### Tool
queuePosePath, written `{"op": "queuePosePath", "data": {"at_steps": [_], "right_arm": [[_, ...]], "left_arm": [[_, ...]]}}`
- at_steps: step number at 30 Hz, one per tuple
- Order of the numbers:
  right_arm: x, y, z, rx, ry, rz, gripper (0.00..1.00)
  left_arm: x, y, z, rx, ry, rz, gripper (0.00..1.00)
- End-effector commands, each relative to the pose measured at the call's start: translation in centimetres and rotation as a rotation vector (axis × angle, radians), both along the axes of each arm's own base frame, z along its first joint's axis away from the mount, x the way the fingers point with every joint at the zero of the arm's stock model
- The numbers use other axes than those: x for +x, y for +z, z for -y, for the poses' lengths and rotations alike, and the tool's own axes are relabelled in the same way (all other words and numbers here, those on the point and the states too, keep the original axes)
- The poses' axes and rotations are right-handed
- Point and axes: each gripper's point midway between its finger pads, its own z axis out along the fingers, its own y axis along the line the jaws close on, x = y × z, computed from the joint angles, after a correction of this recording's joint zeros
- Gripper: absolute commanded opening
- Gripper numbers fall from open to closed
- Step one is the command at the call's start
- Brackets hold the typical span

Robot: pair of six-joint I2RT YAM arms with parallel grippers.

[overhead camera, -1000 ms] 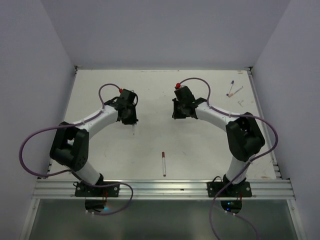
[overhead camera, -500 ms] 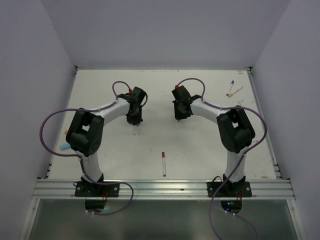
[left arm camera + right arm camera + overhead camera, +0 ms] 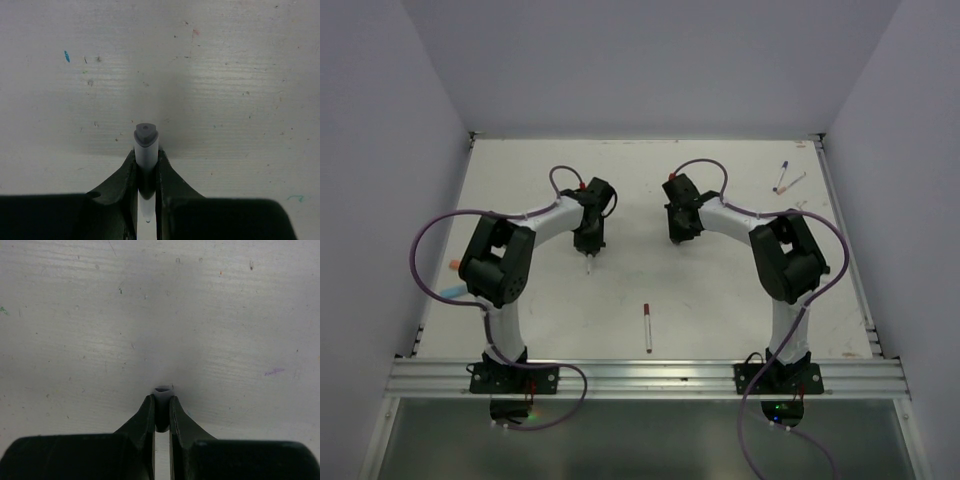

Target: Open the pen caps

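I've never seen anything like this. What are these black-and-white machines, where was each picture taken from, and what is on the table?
These are two robot arms, bolted at the near edge of a white table. The wide picture comes from a fixed camera above and behind them. Each close-up comes from a camera on one wrist, looking along that arm's two fingers. The left gripper is shut on a white pen, whose grey end points up toward the camera. The right gripper pinches a small pale piece, perhaps a cap; too little shows to be sure. A pen with a dark red cap lies near the front, and more pens lie far right.
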Motion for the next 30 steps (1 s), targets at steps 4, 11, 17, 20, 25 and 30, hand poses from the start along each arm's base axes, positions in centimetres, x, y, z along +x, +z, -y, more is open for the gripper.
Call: {"op": "queuePosePath", "data": {"at_steps": [4,11,17,20,25,30], "right_arm": [[0.9,-0.1,0.1,-0.01,-0.004,0.013,0.05],[0.6,-0.9,0.1,-0.012,-0.008,-0.003,0.13],[0.4,-1.4,0.1,-0.01,-0.008,-0.014,0.28],[0.3,-1.3,0.1,-0.01,-0.004,-0.013,0.35],[0.3,-1.0,0.1,-0.011,0.0,-0.006,0.41],[1.3,1.6,0.0,0.015,0.007,0.075,0.49]], "left_arm": [[0.6,-0.5,0.3,0.01,0.002,0.002,0.18],[0.4,-1.1,0.2,0.011,0.006,-0.011,0.33],[0.3,-1.3,0.2,0.012,0.005,-0.009,0.38],[0.3,-1.2,0.2,0.007,0.005,0.001,0.41],[0.7,-0.1,0.5,-0.012,0.005,0.024,0.45],[2.0,2.9,0.4,-0.011,0.016,0.105,0.57]]}}
